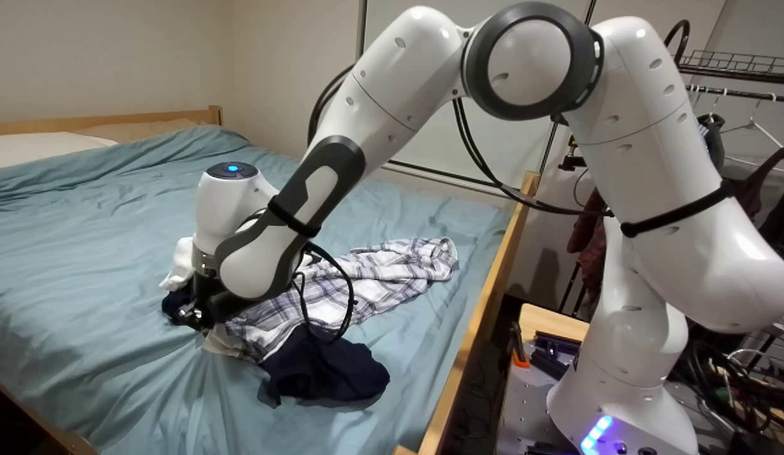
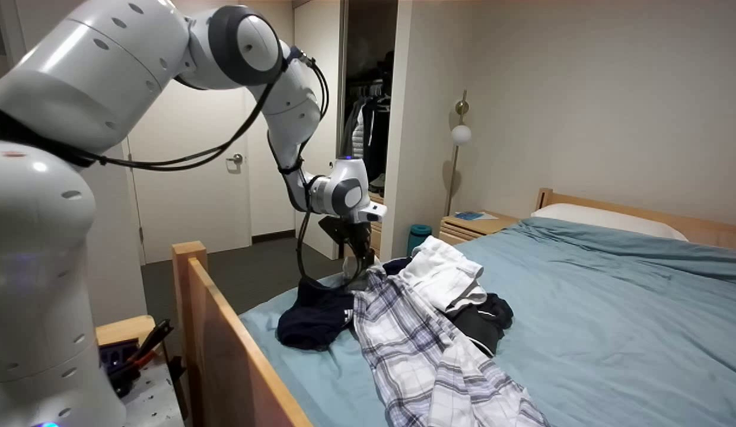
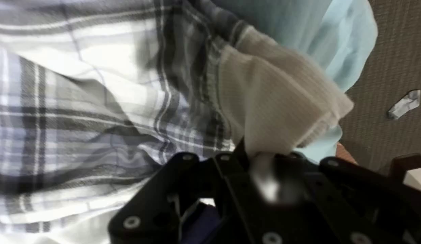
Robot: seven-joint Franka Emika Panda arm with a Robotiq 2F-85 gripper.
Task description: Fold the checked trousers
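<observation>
The checked trousers lie stretched across the bed, white with blue-grey plaid lines, and show in both exterior views, with the trousers running toward the camera in an exterior view. Their pale ribbed cuff is bunched at one end, close to the bed's edge. My gripper points down there, shut on this cuff, whose fabric runs in between the fingers. The fingertips themselves are mostly hidden behind the cloth. In an exterior view the gripper is low over the trousers' far end.
A navy garment lies beside the trousers, partly against them. On their opposite side sit a white garment and a dark garment. A wooden bed rail stands between the arm's base and the mattress. Past the cuff, floor shows.
</observation>
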